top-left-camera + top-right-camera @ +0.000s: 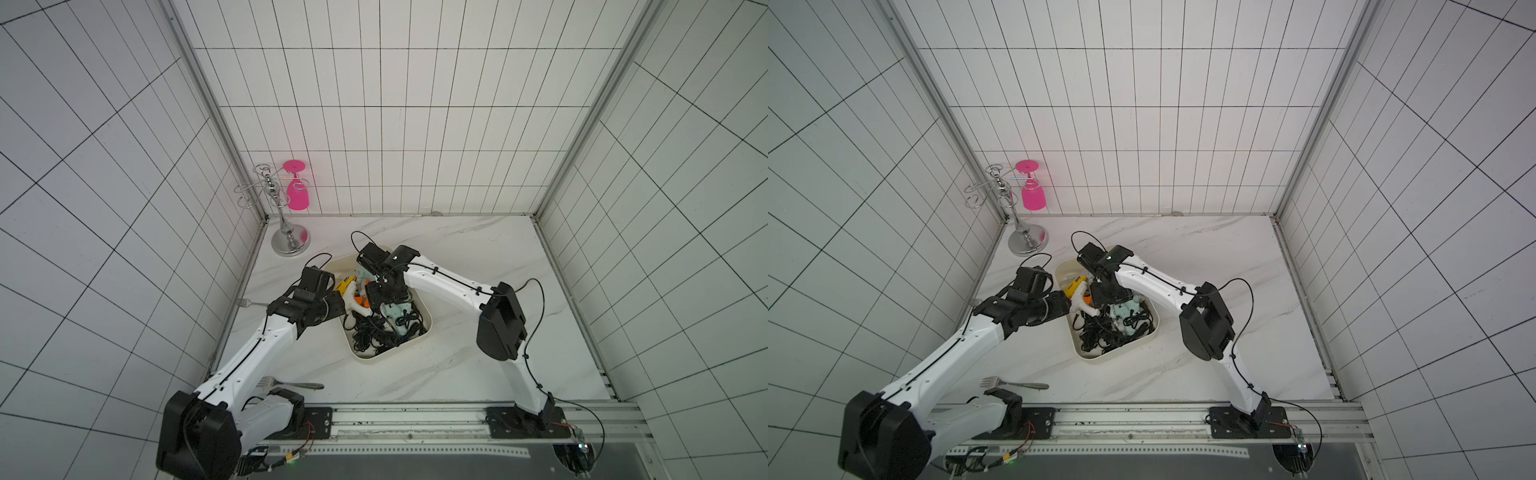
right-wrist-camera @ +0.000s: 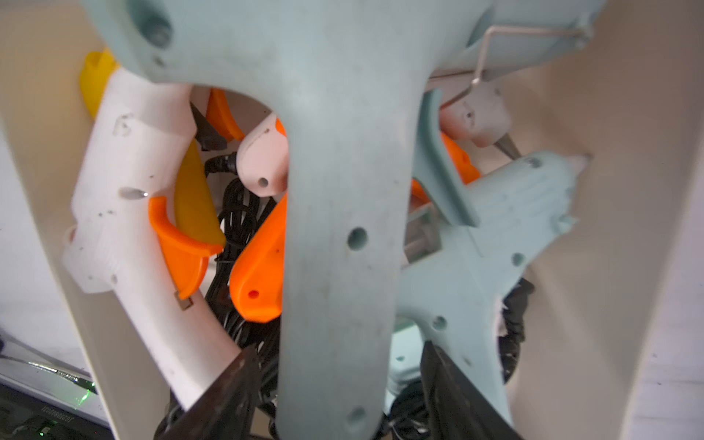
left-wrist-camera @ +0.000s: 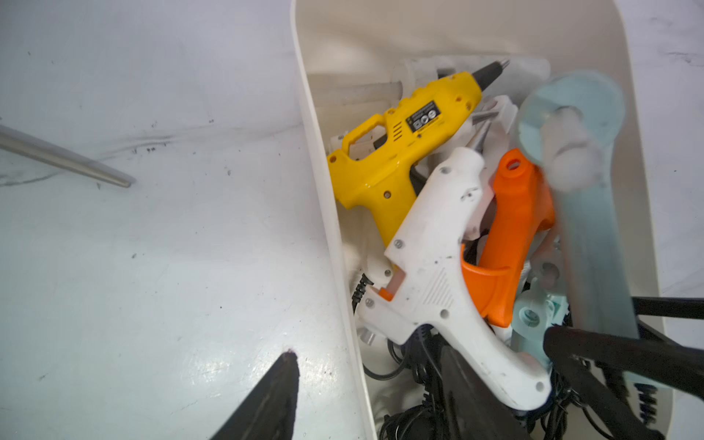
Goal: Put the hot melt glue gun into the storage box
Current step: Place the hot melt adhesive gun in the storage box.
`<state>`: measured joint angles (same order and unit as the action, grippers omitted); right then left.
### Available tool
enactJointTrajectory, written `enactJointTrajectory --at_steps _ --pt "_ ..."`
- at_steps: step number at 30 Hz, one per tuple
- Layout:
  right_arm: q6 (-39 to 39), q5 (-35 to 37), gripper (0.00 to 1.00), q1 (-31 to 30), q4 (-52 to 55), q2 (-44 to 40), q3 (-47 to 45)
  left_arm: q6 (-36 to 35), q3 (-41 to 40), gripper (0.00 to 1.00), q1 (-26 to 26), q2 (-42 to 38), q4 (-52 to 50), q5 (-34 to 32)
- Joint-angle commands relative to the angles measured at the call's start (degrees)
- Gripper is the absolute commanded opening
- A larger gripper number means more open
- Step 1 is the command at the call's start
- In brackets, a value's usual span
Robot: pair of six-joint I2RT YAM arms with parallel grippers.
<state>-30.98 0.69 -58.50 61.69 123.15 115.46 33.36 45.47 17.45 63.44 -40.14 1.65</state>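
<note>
Blue gun (image 2: 339,190) sits between right claw's (image 2: 337,350) spread jaws, inside box (image 2: 609,228); withdraw straight upward, avoiding cords (image 2: 236,205) beneath. Left claw (image 3: 367,346) likewise spread.

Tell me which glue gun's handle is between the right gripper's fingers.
The upper pale blue gun: its handle passes between the fingers of the open right gripper. The other pale blue gun, white gun and yellow gun lie lower.
</note>
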Motion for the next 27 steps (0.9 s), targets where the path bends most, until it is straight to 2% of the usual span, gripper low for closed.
enactJointTrajectory --at_steps 1,7,14,19,27 --pt "4.51 2.12 0.71 0.20 4.04 -3.92 2.03 -2.08 1.96 0.62 -0.14 -1.04 0.19 -1.18" --pt "11.26 2.74 0.67 0.85 -0.90 -3.52 4.93 -2.50 3.01 0.62 -0.14 -1.39 0.24 -1.45" --pt "16.73 -1.79 0.63 4.73 -14.40 2.08 3.67 -3.31 5.13 0.62 -0.14 -2.78 0.15 -2.48" --pt "19.00 -4.07 0.63 6.02 -18.18 6.44 4.00 -3.48 4.67 0.62 -0.14 -4.11 -0.02 -3.01" --pt "20.90 7.85 0.54 5.68 -18.54 11.50 6.43 -3.13 4.89 0.62 -0.14 -4.86 -1.17 -5.22"
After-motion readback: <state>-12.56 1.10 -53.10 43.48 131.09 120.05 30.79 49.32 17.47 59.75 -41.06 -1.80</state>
